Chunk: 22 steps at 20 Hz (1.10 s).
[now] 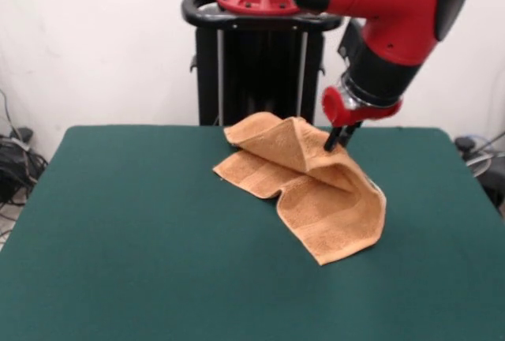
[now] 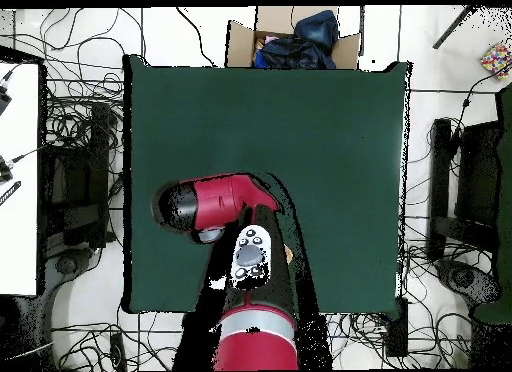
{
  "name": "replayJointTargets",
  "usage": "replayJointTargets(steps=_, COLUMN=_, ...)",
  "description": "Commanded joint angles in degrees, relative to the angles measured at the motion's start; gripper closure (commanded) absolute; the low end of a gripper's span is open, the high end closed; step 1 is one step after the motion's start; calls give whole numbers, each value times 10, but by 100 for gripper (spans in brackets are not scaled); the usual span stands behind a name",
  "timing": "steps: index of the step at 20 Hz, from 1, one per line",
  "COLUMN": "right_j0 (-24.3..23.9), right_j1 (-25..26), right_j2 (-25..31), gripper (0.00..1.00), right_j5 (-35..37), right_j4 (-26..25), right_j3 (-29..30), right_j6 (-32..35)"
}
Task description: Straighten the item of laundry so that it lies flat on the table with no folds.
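The item of laundry (image 1: 312, 187), an orange-tan towel, lies crumpled on the green table (image 1: 142, 230), right of centre toward the far edge. One part is folded over and rises in a peak at the back. My gripper (image 1: 333, 144) comes down at the right side of that peak. Its dark fingers (image 1: 338, 136) stand close together on the raised fold. From overhead the red arm (image 2: 215, 203) covers nearly all of the towel; only a sliver of the towel (image 2: 288, 253) shows, and the gripper is hidden there.
The black pedestal (image 1: 260, 65) stands just behind the table's far edge. From overhead, a cardboard box with dark cloth (image 2: 292, 38) sits beyond the opposite edge of the table (image 2: 320, 128). Cables litter the floor on both sides.
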Motion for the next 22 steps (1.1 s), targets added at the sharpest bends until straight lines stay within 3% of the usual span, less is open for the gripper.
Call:
replayJointTargets(steps=1, right_j0=18, right_j1=5, right_j2=-21, gripper=100, right_j5=61, right_j4=42, right_j3=-28, right_j6=179)
replayJointTargets(steps=15, right_j0=34, right_j1=2, right_j2=-45, gripper=100, right_j5=41, right_j4=57, right_j3=-6, right_j6=181)
replayJointTargets(steps=22, right_j0=70, right_j1=-1, right_j2=-52, gripper=100, right_j5=75, right_j4=83, right_j3=-25, right_j6=205)
